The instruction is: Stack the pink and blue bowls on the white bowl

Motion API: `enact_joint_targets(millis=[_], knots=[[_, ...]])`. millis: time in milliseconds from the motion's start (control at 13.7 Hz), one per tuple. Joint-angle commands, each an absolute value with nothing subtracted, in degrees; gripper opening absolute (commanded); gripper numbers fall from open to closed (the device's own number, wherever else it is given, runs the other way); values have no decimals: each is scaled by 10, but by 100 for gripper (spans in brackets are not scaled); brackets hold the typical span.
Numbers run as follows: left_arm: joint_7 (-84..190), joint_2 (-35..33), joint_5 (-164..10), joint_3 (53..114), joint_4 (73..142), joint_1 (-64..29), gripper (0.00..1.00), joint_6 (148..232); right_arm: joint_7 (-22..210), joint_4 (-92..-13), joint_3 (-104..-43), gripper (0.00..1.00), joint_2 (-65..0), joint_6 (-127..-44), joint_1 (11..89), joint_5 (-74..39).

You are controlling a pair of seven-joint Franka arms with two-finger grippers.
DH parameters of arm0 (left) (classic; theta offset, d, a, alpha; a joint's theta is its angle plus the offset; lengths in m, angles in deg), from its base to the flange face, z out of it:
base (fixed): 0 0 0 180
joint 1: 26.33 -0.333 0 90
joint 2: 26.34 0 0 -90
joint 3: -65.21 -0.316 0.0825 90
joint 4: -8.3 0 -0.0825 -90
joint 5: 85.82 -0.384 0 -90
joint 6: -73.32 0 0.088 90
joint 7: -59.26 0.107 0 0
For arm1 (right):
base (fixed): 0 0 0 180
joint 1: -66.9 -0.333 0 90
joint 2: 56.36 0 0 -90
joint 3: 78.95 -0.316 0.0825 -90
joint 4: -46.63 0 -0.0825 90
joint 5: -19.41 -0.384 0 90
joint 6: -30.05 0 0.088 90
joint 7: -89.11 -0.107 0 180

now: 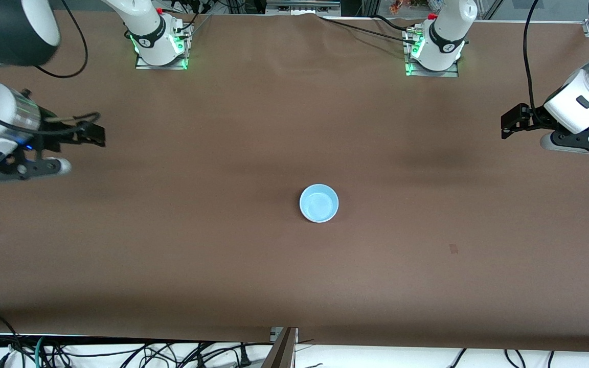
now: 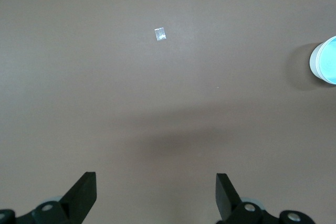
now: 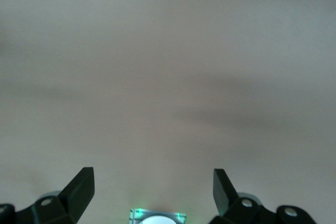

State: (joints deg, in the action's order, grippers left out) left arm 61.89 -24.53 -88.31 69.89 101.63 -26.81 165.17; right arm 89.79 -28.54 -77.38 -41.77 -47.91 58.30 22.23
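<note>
1. Front view: we see the blue bowl [image 1: 319,203] mid-table [image 1: 223,266], the only bowl visible from above.
2. Left wrist view: left gripper [image 2: 156,195] spread wide, empty, over bare table.
3. Right wrist view: right gripper [image 3: 153,191] likewise wide, empty.

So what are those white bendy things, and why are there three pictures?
They are two robot arms. The big picture looks down from high across the brown table. The other two come from little cameras on each arm's wrist. The left hand and the right hand are both open, holding nothing, up over the two ends of the table. In the middle sits a blue bowl; its white-looking side shows in the left wrist picture, so it may be nested in other bowls. A small scrap lies nearby.
</note>
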Motion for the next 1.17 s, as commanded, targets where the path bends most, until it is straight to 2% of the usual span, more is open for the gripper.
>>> enact_joint_targets(millis=[0,293,366,585,1098], knots=[[634,-249,-881,702,1019,-274,100,1647,903,-333,-787,100,-469,-488,614,256],[633,-249,-881,702,1019,-274,100,1647,902,-340,-790,100,-505,-481,643,250],[633,-249,-881,702,1019,-274,100,1647,903,-372,-792,100,-517,-485,650,250],[634,-250,-881,702,1019,-275,100,1647,927,-398,-828,100,-532,-481,668,250],[644,-249,-881,702,1019,-275,100,1647,929,-387,-833,100,-519,-482,667,241]])
